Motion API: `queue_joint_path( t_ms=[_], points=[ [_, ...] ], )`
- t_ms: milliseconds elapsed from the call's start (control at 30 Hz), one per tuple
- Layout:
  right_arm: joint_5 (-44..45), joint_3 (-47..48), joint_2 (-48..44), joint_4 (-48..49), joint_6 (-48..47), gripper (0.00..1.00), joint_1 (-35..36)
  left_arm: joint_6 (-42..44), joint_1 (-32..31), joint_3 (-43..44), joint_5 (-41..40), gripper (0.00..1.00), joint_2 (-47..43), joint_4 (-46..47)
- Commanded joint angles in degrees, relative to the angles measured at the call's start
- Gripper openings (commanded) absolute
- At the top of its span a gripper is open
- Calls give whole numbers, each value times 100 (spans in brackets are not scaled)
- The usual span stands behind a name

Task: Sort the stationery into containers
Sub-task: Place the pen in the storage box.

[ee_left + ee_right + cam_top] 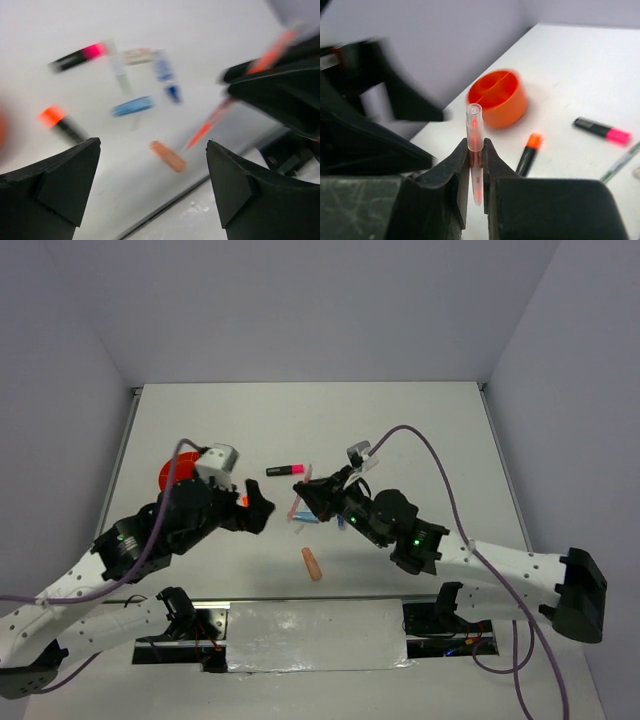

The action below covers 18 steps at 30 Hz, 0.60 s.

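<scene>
Tub (165,476) left; highlighter (285,470) right of it; eraser (312,564) in front; pen (475,134) between right fingers (452,172).

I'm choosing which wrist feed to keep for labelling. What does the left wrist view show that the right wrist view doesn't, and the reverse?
Only the left wrist view: the left pincer, wide open, a blue marker and the peach eraser.
Only the right wrist view, clearly: the orange tub, its inner divider visible.
Both: the pink-capped highlighter, the orange-capped highlighter, and the thin orange pen clamped in the right pincer.
</scene>
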Motion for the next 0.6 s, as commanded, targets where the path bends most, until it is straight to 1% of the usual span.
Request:
queue_joint_path(
  t_ms=[0, 33, 67, 100, 133, 167, 200, 233, 267, 300, 333, 367, 400, 433, 467, 500, 567],
  points=[
    [1455, 198, 923, 1604, -9, 0, -130, -1735, 9, 859, -3693, 99, -294, -2864],
    [1902, 424, 1206, 1853, 35, 0, -122, -2689, 9, 1130, -4195, 99, -312, -3436],
    [2019, 635, 1548, 2247, 9, 0, -130, -3099, 18, 1203, -5009, 99, -312, -4425],
    [2090, 881, 2230, 2347, -17, 0, -130, -4034, 9, 1360, -5304, 99, -321, -4904],
    [2099, 1458, 2568, 2435, -104, 0, -130, -4035, 26, 1405, -5481, 99, -373, -5066],
    [2091, 1751, 2911, 2584, -123, 0, -130, -4026, 35, 1414, -5579, 99, -452, -5067],
    [2056, 2232, 3523, 2750, -175, 0, -139, -4182, 35, 1397, -5780, 99, -679, -5059],
    [1925, 2437, 3782, 2909, -210, 0, -139, -4236, 35, 1336, -5825, 99, -820, -5006],
    [1880, 2666, 4280, 3119, -220, 0, -139, -4141, 44, 1257, -5887, 99, -970, -4841],
    [1671, 3129, 4529, 3173, -228, 0, -156, -3653, 62, 1108, -5870, 99, -1267, -4334],
    [1669, 3377, 4731, 3157, -228, 0, -165, -3387, 71, 1028, -5809, 99, -1392, -4086],
    [1416, 3667, 4960, 2991, -237, 0, -183, -3184, 71, 958, -5756, 99, -1523, -3883],
    [1283, 4261, 5388, 2833, -246, 0, -209, -3017, 71, 809, -5720, 99, -1725, -3768],
    [1143, 4581, 5610, 2631, -220, 0, -209, -2998, 71, 756, -5694, 99, -1788, -3688],
    [941, 4897, 5830, 2211, -185, 0, -227, -2971, 71, 729, -5668, 99, -1841, -3670],
    [835, 5414, 6224, 2051, -158, 0, -244, -3006, 79, 677, -5650, 99, -1893, -3731],
    [607, 5769, 6647, 1787, -158, 0, -236, -3068, 79, 659, -5633, 99, -1911, -3758]
  ],
)
